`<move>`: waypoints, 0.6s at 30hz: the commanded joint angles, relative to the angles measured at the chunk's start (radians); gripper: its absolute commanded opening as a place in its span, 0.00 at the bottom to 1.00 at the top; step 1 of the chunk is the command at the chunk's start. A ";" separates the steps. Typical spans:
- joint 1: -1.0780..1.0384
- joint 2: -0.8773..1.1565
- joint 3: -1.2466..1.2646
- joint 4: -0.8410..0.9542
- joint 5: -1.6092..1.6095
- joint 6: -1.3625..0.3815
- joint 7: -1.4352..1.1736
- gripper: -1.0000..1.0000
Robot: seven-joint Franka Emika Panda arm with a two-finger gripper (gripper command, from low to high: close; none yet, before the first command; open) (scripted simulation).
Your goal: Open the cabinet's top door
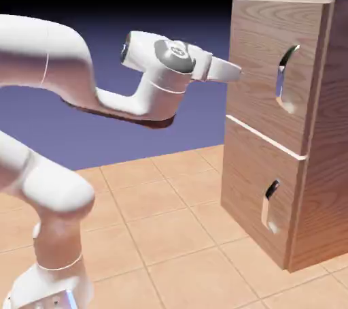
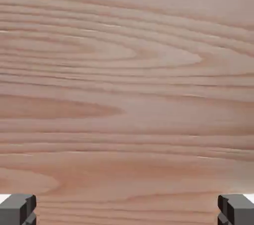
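The place is a bare simulated robot lab: a white robot arm (image 1: 64, 62) faces a wooden cabinet (image 1: 272, 83) on square tan floor tiles (image 1: 170, 233), before a plain blue-violet backdrop (image 1: 197, 117) fading to black.

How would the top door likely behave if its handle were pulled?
The top door looks like a flat wooden panel, so it would probably stay stiff rather than flex. Its curved handle has a mirror-like shine, suggesting smooth metal that might be somewhat slippery to grip.
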State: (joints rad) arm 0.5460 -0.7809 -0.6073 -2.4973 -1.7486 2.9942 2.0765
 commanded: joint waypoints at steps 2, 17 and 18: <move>0.027 -0.010 -0.030 0.016 -0.087 -0.002 0.066 0.50; 0.226 -0.089 -0.257 0.132 -0.739 -0.018 0.565 0.50; 0.239 -0.094 -0.272 0.140 -0.783 -0.019 0.598 0.50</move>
State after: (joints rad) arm 0.7851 -0.8754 -0.8791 -2.3573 -2.5314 2.9750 2.6744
